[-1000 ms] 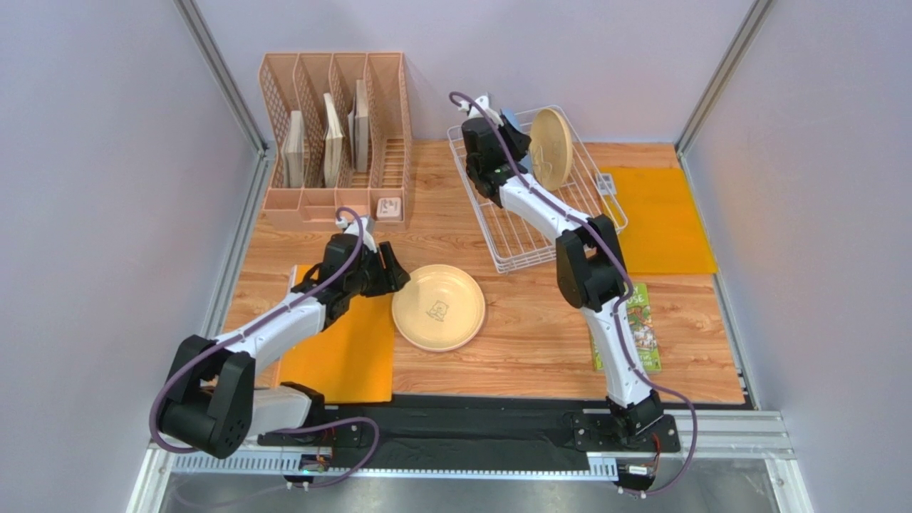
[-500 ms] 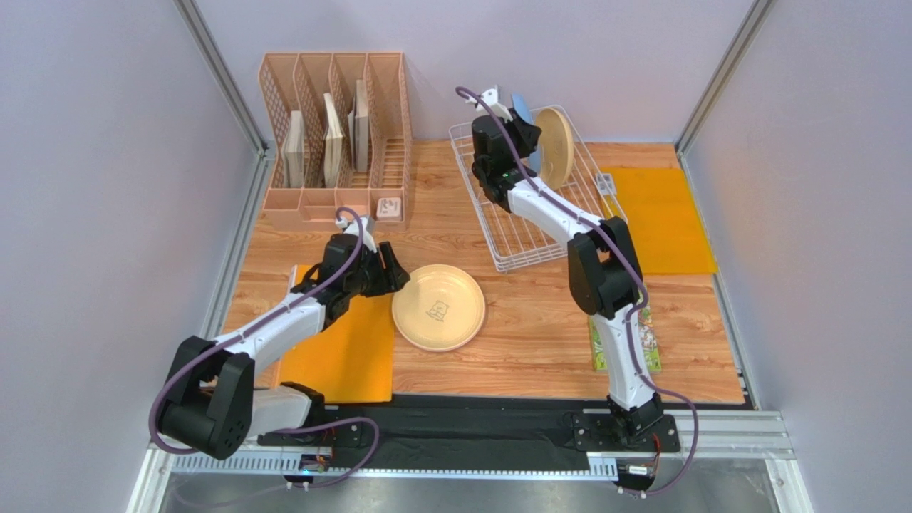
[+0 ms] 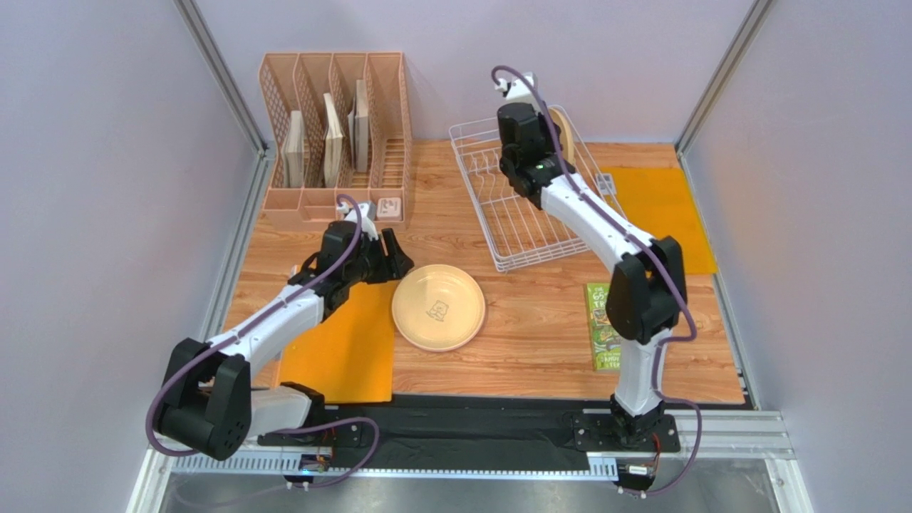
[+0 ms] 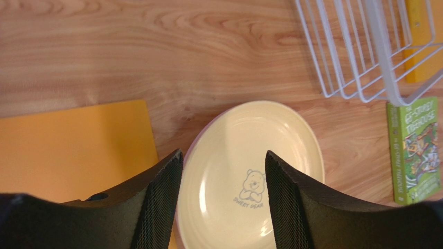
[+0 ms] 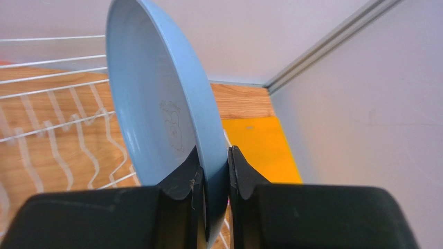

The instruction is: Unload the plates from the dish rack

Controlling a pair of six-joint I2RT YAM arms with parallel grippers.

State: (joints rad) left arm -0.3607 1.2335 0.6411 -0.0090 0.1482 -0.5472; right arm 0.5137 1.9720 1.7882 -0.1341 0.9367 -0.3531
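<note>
My right gripper (image 5: 213, 171) is shut on the lower rim of the blue plate (image 5: 156, 104) and holds it upright over the far part of the white wire dish rack (image 3: 525, 230). In the top view my right gripper (image 3: 521, 120) hides most of that plate. The cream-tan plate (image 3: 567, 137) stands in the rack just behind the arm. The pale yellow plate (image 3: 438, 308) lies flat on the table, with a pinkish rim showing under its left edge in the left wrist view. My left gripper (image 4: 223, 155) is open and empty just above the yellow plate (image 4: 281, 135).
A peach slotted organizer (image 3: 334, 128) with beige boards stands at the far left. An orange mat (image 3: 340, 347) lies left of the yellow plate, and another (image 3: 658, 219) lies right of the rack. A green book (image 3: 607, 326) lies beside the right arm.
My right gripper has carried the blue plate up and to the right from the rack's far left part. My left gripper has drawn slightly back from the yellow plate.
</note>
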